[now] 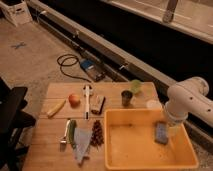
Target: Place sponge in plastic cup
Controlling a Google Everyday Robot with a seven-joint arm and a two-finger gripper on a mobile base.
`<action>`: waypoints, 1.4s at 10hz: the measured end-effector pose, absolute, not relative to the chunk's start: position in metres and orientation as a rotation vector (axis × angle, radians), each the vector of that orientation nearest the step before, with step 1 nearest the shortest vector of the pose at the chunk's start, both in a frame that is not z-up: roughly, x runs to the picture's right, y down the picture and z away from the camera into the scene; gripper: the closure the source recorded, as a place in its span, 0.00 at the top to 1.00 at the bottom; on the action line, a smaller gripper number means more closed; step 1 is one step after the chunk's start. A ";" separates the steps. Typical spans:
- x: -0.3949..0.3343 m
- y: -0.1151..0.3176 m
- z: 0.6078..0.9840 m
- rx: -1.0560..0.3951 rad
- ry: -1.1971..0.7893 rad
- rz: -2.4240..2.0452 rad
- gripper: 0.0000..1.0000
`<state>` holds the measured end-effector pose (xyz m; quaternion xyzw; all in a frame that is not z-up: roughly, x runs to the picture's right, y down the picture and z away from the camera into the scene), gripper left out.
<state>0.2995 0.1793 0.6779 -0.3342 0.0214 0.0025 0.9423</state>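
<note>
The gripper (172,128), open or closed I cannot tell, hangs at the sponge (161,134) in the tub (150,164) by the surface's (47,145) right edge, probably to grasp it.
</note>
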 end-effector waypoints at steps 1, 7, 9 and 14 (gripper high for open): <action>0.299 0.179 0.678 -0.681 0.043 0.004 0.65; 0.320 0.202 0.715 -0.744 0.024 0.108 0.65; 0.325 0.206 0.724 -0.754 0.036 0.134 0.65; 0.330 0.208 0.751 -0.725 0.065 0.174 0.65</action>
